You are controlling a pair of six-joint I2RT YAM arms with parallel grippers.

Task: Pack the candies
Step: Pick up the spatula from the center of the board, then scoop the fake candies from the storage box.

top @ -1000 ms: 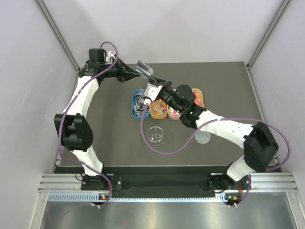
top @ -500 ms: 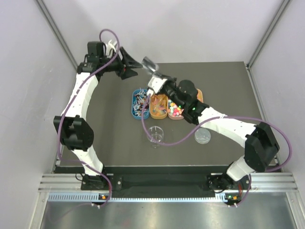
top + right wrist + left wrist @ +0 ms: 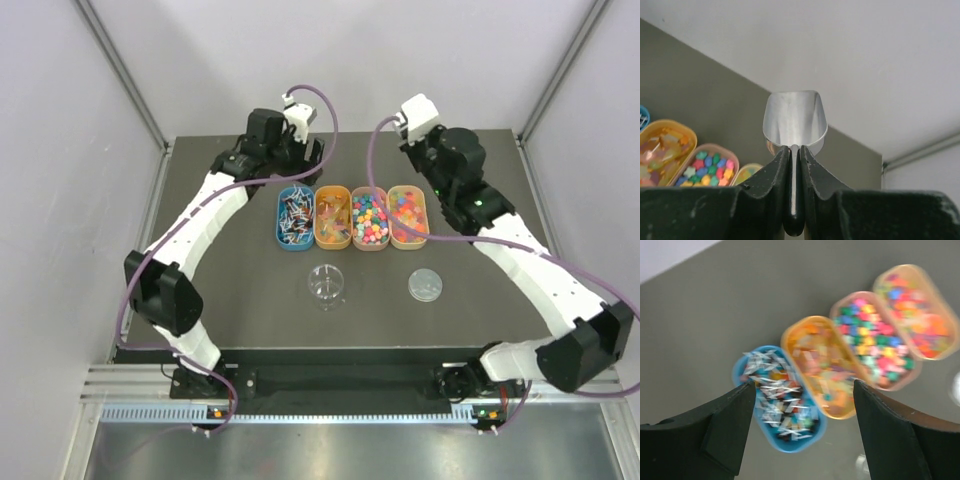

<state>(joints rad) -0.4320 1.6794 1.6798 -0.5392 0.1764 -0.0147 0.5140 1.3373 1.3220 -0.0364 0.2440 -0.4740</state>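
small multicoloured candies (image 3: 368,218), some foil-wrapped

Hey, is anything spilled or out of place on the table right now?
Nothing stands out. The mixed-colour candies sit inside four evenly lined oval plastic trays, the clear round jar stands upright, no sweets lie loose.

Four oval trays (image 3: 296,248) lie in a row on the surface (image 3: 250,310) under the left tool (image 3: 803,390). A clear jar (image 3: 326,284) and a lid (image 3: 425,285) stand past them. A metal scoop (image 3: 795,122) sits inside the right tool (image 3: 794,150).
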